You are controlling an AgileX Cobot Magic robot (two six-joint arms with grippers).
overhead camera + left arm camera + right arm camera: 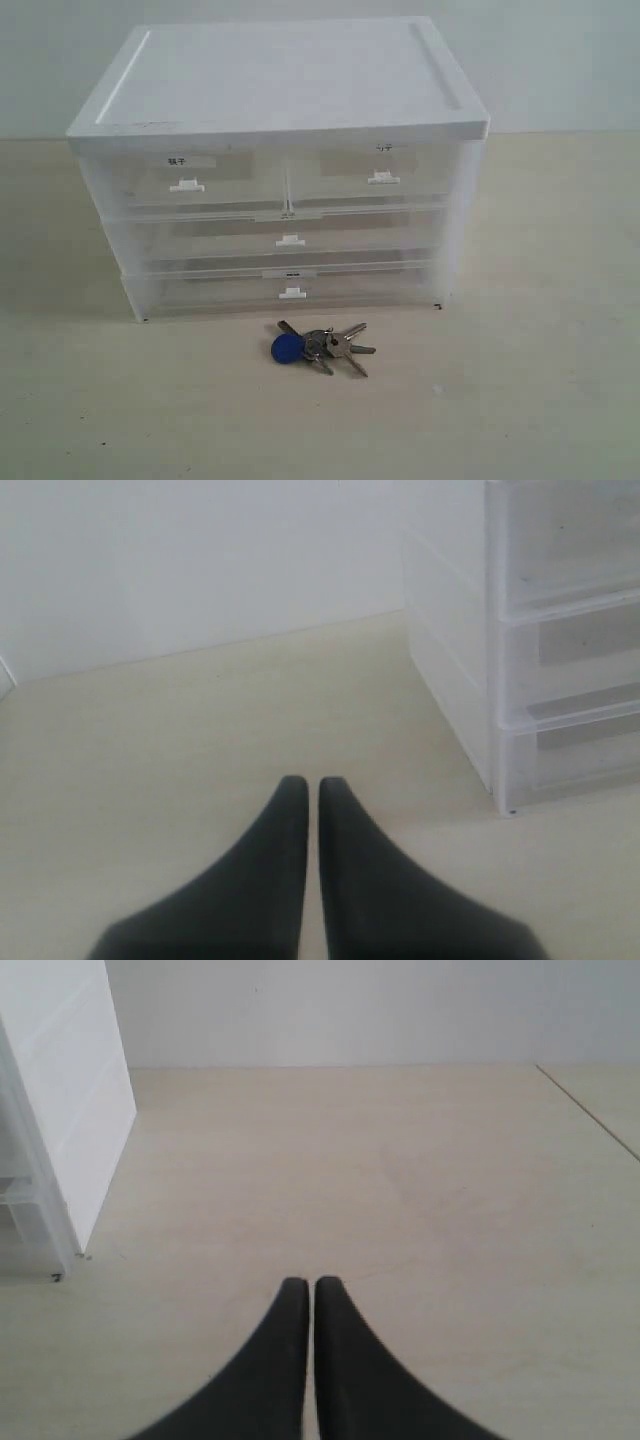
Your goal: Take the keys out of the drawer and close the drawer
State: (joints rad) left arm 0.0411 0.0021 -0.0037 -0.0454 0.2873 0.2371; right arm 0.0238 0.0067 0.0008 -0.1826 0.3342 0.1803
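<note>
Closest to each wrist camera are the dark fingers. The left pincer (pixel 312 785) is clenched on nothing, with only a hairline slit between its tips and bare worktop (pixel 200 720) under it. The right pincer (pixel 305 1285) is pressed together the same way and is also empty. Neither pincer shows in the exterior view, and neither wrist view shows the keys, so I cannot tell which arm is nearer.

Further out, the keys (pixel 320 347) lie flat on the worktop, just in front of the white drawer unit (pixel 280 80) and apart from it. They sit close to its middle, between the two arms' sides. The bunch runs mostly across the view, with the round blue head at its left end and the blades fanning out to the right and towards the camera.

Beyond them, in the unit's top row on the right arm's side, is the drawer (pixel 400 185), the one with the faint label. Its front looks flush with the neighbouring fronts, and its pull tab (pixel 383 178) is not being touched. Judged from this, both parts of the task look done. If the drawer needed a further push, it would lie on the right arm's side.
</note>
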